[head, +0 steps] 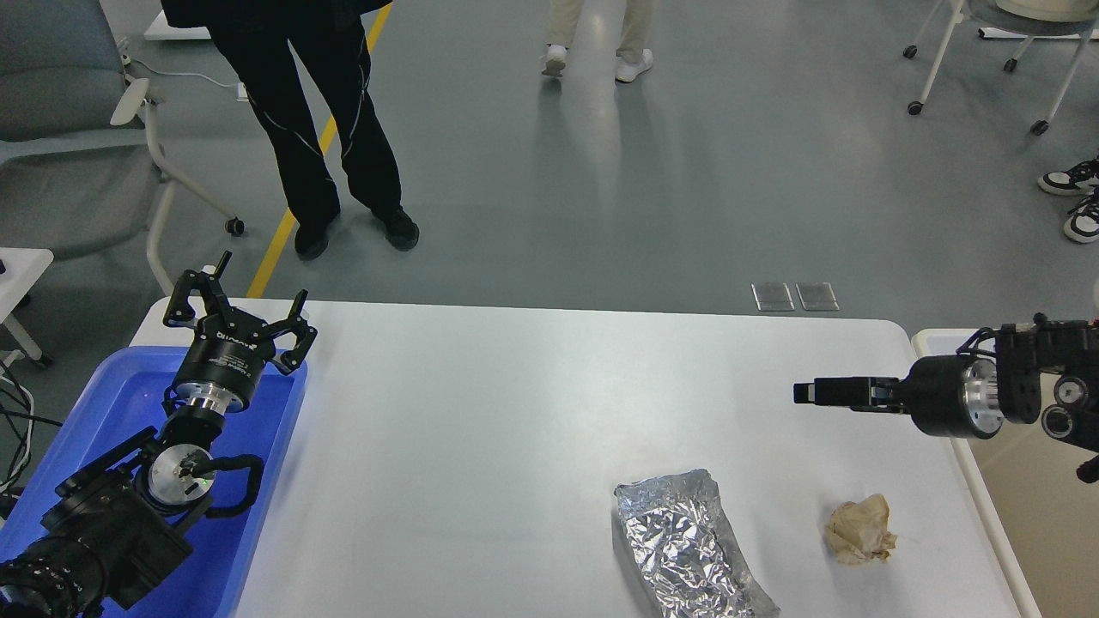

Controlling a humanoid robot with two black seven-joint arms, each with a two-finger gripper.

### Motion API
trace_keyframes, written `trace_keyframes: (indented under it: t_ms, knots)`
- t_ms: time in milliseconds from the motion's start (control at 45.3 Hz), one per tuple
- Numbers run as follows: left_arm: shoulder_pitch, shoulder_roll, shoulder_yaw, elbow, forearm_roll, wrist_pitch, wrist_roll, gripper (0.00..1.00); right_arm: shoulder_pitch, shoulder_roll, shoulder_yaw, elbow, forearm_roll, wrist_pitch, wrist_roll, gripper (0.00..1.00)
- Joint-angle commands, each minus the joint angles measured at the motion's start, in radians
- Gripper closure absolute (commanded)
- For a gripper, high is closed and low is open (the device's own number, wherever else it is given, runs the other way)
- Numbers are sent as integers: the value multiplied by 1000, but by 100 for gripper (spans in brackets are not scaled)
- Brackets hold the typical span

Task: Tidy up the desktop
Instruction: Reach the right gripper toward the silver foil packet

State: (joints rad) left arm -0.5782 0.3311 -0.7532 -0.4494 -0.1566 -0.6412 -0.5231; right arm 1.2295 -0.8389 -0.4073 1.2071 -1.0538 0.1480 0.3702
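Observation:
The white desktop (pixel 515 429) fills the middle of the head view. A crumpled silver foil packet (pixel 687 549) lies near its front edge, right of centre. A crumpled brown paper ball (pixel 861 530) lies to the right of the foil. My left gripper (pixel 239 302) is open and empty, above the far right corner of the blue tray. My right gripper (pixel 809 393) reaches in from the right and points left, above the desktop and behind the paper ball. It is seen edge-on, so its fingers cannot be told apart.
A blue plastic tray (pixel 112 403) sits at the desktop's left edge under my left arm. An off-white bin with a beige inside (pixel 1030 489) stands at the right edge. A person in black (pixel 326 129) stands beyond the far left corner, with chairs around.

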Motion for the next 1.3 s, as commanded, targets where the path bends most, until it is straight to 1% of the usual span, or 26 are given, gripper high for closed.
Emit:
trace_keyframes:
  t_ms: [0,287,640,882,1059,1147,1279]
  knots:
    - [0,0,0,0,0,0,0,0,30,47,-57,74,-91,2,0,1]
    - [0,-1,0,0,0,0,0,0,5,192,-88,46,-94,-2,0,1]
    - [0,0,0,0,0,0,0,0,-116,245,-87,-35,-95,-11,1,1]
    - [0,0,0,0,0,0,0,0,-196,248,-64,-54,-95,-37,4,2]
    - [0,0,0,0,0,0,0,0,-225,282,-65,-93,-95,-90,9,6]
    - [0,0,0,0,0,0,0,0,-237,300,-65,-119,-95,-102,9,9]
    - [0,0,0,0,0,0,0,0,-252,319,-64,-141,-94,-108,10,11]
